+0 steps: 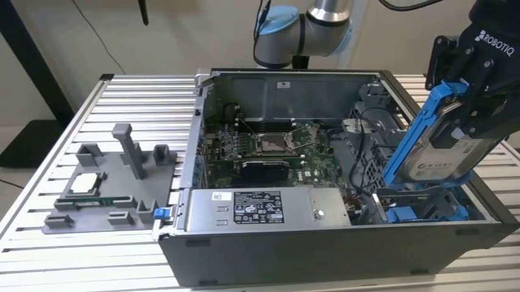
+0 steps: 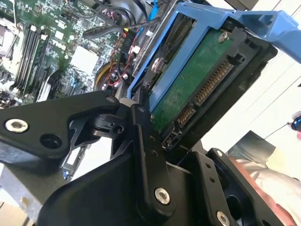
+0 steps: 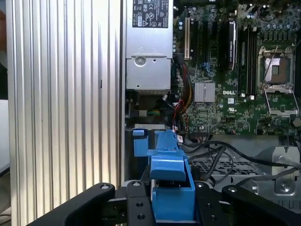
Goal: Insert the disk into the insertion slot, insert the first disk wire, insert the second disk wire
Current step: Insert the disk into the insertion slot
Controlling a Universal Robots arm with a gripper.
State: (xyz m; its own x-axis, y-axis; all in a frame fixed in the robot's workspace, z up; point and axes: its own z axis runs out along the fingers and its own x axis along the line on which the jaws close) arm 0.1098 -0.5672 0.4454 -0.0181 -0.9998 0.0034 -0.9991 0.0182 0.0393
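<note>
The disk (image 1: 442, 149), silver-grey in a blue carrier frame, hangs tilted above the exterior view's right end of the open computer case. My gripper (image 1: 464, 118) is shut on its upper part. The second wrist view shows the disk's green board and connectors (image 2: 197, 80). In the first wrist view the blue carrier (image 3: 171, 181) sits between my fingers. The insertion slot (image 1: 422, 210), with blue fittings in the grey perforated cage (image 3: 221, 165), lies just below the disk's lower end. Black cables (image 3: 221, 149) cross the cage; I cannot tell which are the disk wires.
A grey power supply box (image 1: 268, 208) fills the case's near side, and the motherboard (image 1: 268, 146) lies behind it. On the slatted table (image 1: 122, 103) at the exterior view's left stands a grey fixture (image 1: 109, 188) with small parts.
</note>
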